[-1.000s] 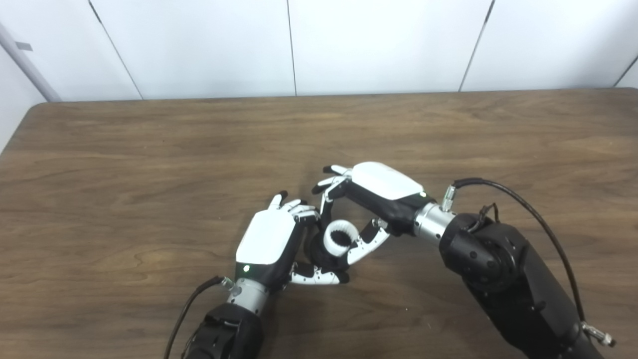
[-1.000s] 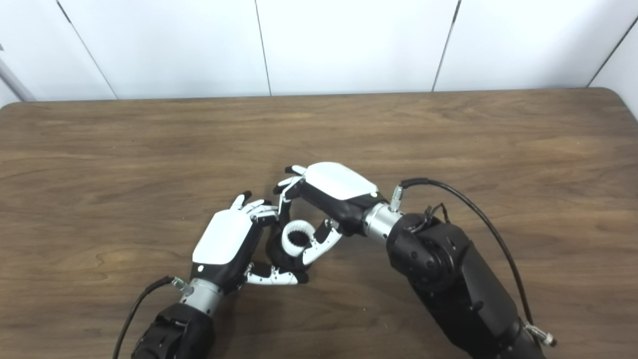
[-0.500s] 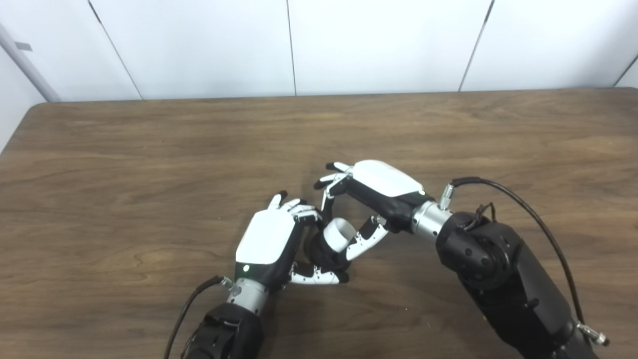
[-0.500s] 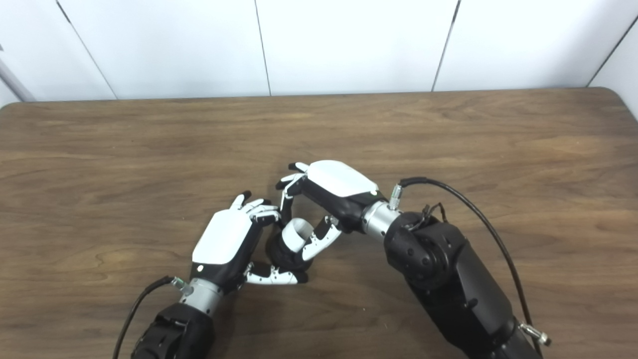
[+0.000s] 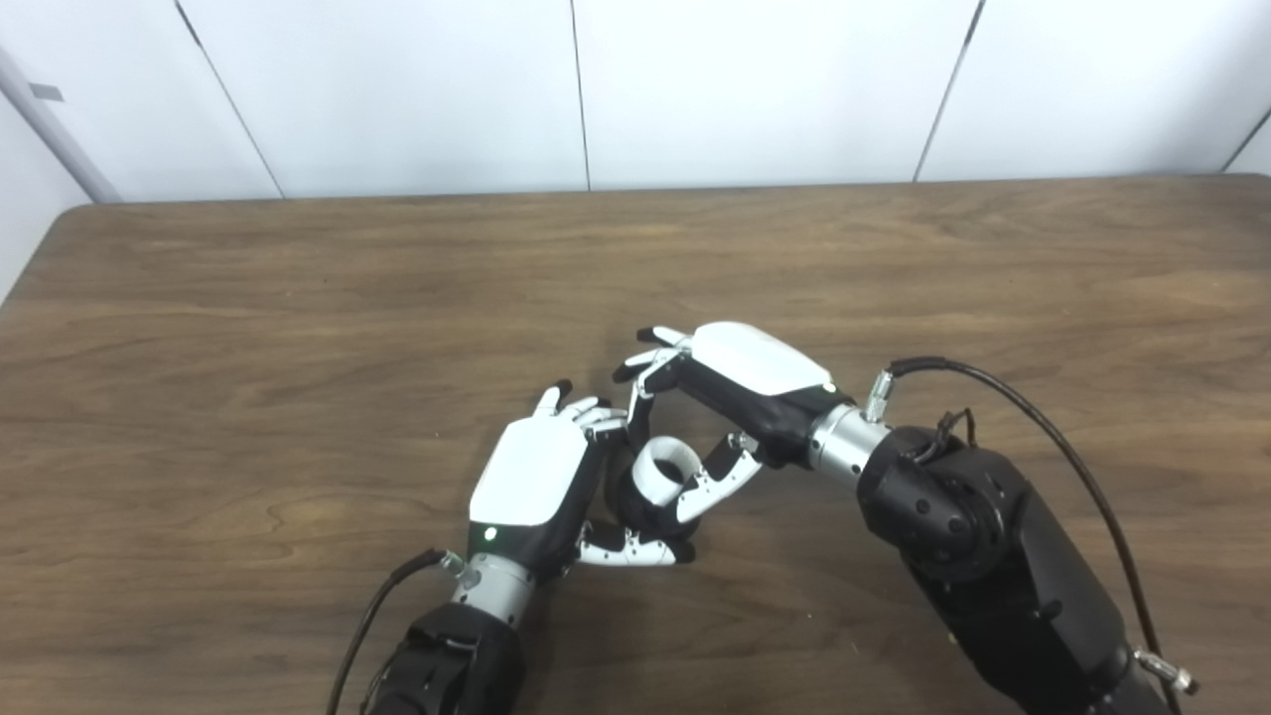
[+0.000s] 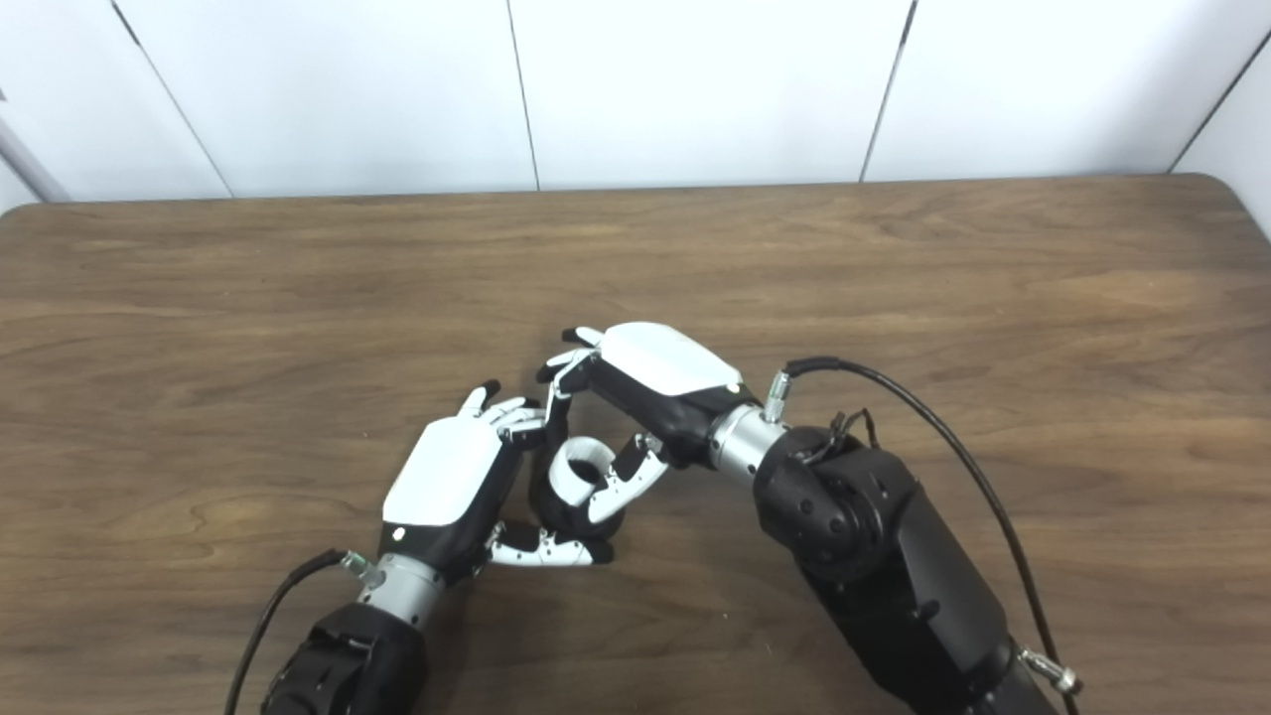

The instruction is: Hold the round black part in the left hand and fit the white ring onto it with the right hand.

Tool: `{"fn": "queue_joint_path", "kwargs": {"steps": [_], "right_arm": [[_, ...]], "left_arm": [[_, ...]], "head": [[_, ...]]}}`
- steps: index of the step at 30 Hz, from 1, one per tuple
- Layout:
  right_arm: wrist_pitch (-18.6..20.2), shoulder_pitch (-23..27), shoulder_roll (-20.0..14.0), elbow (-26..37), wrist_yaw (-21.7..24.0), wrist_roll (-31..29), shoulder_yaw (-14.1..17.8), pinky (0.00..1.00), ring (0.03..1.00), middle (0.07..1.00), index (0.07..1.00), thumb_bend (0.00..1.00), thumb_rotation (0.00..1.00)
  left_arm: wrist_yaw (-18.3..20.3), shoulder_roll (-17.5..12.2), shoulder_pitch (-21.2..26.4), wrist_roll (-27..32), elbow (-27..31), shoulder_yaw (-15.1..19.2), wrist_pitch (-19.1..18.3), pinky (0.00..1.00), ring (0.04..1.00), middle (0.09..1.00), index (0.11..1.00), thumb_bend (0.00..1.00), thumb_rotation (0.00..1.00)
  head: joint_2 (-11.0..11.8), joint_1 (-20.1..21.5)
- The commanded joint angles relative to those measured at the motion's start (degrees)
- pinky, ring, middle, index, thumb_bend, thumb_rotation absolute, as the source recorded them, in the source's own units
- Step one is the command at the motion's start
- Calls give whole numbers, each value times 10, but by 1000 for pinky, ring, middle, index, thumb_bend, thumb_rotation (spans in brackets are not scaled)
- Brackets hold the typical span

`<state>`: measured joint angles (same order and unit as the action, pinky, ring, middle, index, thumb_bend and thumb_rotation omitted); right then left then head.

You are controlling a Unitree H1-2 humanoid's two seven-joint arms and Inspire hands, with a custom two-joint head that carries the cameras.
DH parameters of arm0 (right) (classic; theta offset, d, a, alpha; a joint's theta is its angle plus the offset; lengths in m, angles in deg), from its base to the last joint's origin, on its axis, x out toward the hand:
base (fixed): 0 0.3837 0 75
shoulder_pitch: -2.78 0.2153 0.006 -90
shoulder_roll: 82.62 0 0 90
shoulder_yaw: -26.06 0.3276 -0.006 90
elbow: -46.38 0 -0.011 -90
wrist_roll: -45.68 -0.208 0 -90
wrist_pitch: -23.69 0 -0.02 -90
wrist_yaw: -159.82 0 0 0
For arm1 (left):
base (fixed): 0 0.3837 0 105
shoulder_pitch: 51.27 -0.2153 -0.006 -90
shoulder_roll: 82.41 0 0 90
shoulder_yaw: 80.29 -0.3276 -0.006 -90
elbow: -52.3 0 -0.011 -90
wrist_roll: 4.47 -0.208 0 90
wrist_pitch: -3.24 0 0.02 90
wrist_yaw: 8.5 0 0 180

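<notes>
Black round plastic part (image 5: 640, 508) sits clasped in left hand (image 5: 531, 477); right hand (image 5: 740, 382) pinches white plastic ring (image 5: 663, 469) against its top, above brown wooden table (image 5: 298, 328). No writing legible.

Two head-mounted views, side by side, both looking steeply down and forward over the brown wood-grain table (image 5: 298, 298) toward the white panelled wall (image 5: 755, 89) behind its far edge. Both arms enter from the bottom edge, so the cameras sit above and just behind the work, fairly near.

Left eye view: reaches further left, showing the table's rounded far-left corner and a grey slanted bar (image 5: 50, 124) on the wall there.

Right eye view: reaches further right, showing the rounded far-right corner (image 6: 1246, 194).

Shared ground: most of the tabletop, the wall seams, and both white-backed robot hands meeting at centre, which sit further left in the right eye view.
</notes>
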<state>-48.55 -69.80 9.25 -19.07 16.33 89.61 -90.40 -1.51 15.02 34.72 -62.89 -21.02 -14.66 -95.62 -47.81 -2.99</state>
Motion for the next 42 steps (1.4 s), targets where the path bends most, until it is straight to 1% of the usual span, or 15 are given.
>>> {"fn": "queue_joint_path", "kwargs": {"steps": [1,12,16,24,29,33,42], "right_arm": [[-1,19,5,28,-4,4,8,936,978,844,484,523,137],[-4,17,6,17,-5,2,13,931,976,841,484,523,136],[2,17,3,16,1,3,15,934,985,848,484,523,137],[-3,13,6,11,-4,-1,16,927,978,842,484,523,136],[-2,12,8,9,-4,-2,16,924,977,841,483,523,136],[4,12,8,15,3,-2,16,928,981,841,484,523,136],[-1,9,9,21,4,-6,13,923,979,839,483,524,136]], "left_arm": [[14,-2,-4,-8,-8,-12,3,988,864,769,486,520,55],[12,1,-3,-4,-10,-12,1,994,866,767,485,521,53],[12,1,-3,-2,-10,-11,0,998,869,766,485,521,52],[10,2,-3,-5,-11,-12,0,993,866,765,485,522,52],[15,3,-3,-3,-9,-11,-3,1000,870,764,485,521,51],[17,3,-2,-2,-6,-10,-4,1000,870,765,485,521,51],[15,0,-1,-8,-7,-13,-2,995,869,766,486,521,55]], "head": [[0,0],[-2,0],[-3,0],[-4,-2],[-4,-2],[-6,0],[-8,-1]]}}
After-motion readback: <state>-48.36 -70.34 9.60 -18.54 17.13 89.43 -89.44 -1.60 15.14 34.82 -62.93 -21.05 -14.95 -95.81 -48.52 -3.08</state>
